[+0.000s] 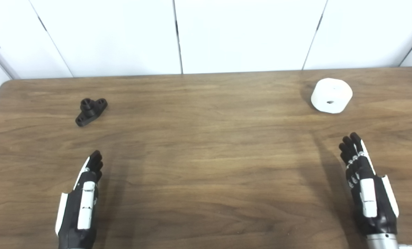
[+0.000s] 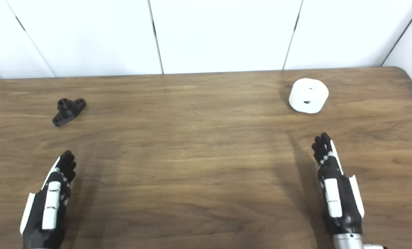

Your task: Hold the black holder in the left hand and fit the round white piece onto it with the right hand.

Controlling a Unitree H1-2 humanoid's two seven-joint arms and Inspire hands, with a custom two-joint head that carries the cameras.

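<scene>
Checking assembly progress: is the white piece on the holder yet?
Off. The round white piece lies far right; the black holder far left.

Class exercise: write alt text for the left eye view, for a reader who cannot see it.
Two black-and-white robot hands, left and right, are open and empty above a brown wooden table. A small black plastic holder lies far left, a round white piece far right.

On the table [image 1: 206,155], the holder [image 1: 91,111] lies far left, the round piece [image 1: 331,95] far right; each hand [image 1: 79,204] [image 1: 368,186] sits nearer, below its piece.
</scene>
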